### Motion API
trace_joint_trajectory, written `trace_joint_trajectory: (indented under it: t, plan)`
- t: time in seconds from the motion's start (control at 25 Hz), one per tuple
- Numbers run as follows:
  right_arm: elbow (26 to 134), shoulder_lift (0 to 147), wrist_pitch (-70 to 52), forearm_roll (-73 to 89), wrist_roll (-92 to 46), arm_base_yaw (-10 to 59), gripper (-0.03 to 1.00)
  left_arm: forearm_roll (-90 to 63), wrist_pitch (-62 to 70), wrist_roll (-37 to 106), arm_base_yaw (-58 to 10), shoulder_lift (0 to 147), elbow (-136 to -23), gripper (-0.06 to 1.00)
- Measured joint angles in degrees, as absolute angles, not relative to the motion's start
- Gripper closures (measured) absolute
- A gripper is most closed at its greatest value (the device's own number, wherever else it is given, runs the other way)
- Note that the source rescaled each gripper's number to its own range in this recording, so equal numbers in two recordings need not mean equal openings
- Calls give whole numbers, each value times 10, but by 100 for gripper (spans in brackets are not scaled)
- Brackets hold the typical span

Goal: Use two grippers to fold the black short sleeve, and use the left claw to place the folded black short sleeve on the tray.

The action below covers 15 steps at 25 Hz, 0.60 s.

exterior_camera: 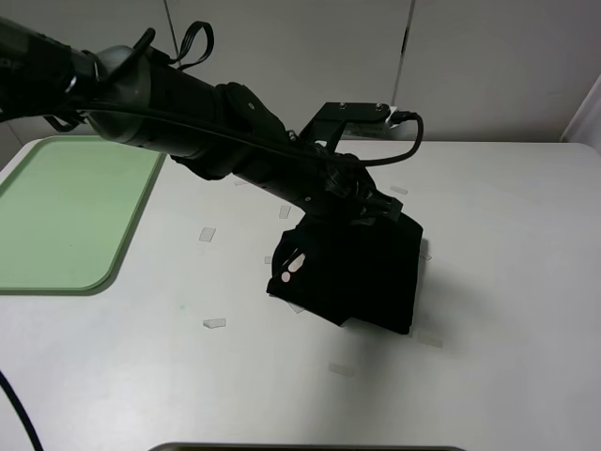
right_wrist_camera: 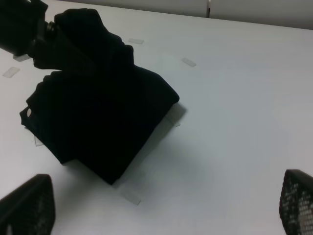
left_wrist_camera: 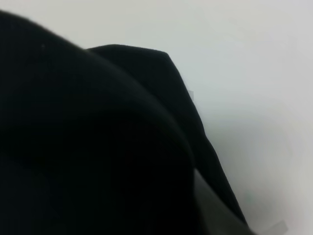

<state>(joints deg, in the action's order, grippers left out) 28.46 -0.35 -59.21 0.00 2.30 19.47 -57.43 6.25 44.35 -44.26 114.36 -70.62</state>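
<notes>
The black short sleeve (exterior_camera: 362, 272) lies folded into a thick bundle at the middle of the white table, with white printed marks showing at its left edge. My left claw (exterior_camera: 371, 205) reaches across to the bundle's far edge and is shut on the cloth, which bunches up toward it (right_wrist_camera: 41, 34). Black cloth (left_wrist_camera: 98, 147) fills most of the left wrist view and hides the jaws there. The right gripper (right_wrist_camera: 166, 210) stands open above bare table near the shirt (right_wrist_camera: 98, 112), its fingers (right_wrist_camera: 27, 205) wide apart and holding nothing. The pale green tray (exterior_camera: 66, 216) sits at the far left.
Small pale tape marks (exterior_camera: 214, 323) dot the table around the shirt. A dark grey edge (exterior_camera: 300, 447) shows at the table's front. A black cable (exterior_camera: 408, 141) loops off the left wrist bracket. A thin dark cable (exterior_camera: 19, 413) hangs at the front left.
</notes>
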Motion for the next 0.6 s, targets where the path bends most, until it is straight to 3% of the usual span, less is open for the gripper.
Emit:
trace_joint_trajectory:
  t: [0.08,0.2,0.28,0.4,0.6]
  plan:
    - [285,-3,-592,0,23,195,-3,-574,63,464,-445,1144,-706,71]
    - [285,-3,-592,0,23,195,-3,-575,67,508,-453,1144,-706,31]
    - [285,-3,-592,0,23,195,-3,-575,67,535,-460,1144,-706,13]
    - [285,-3,-592,0,23,195,-3,-575,69,585,-470,1144,-706,2]
    - [285,-3,-592,0,23,195,-3,-575,106,704,-483,1144,-706,0]
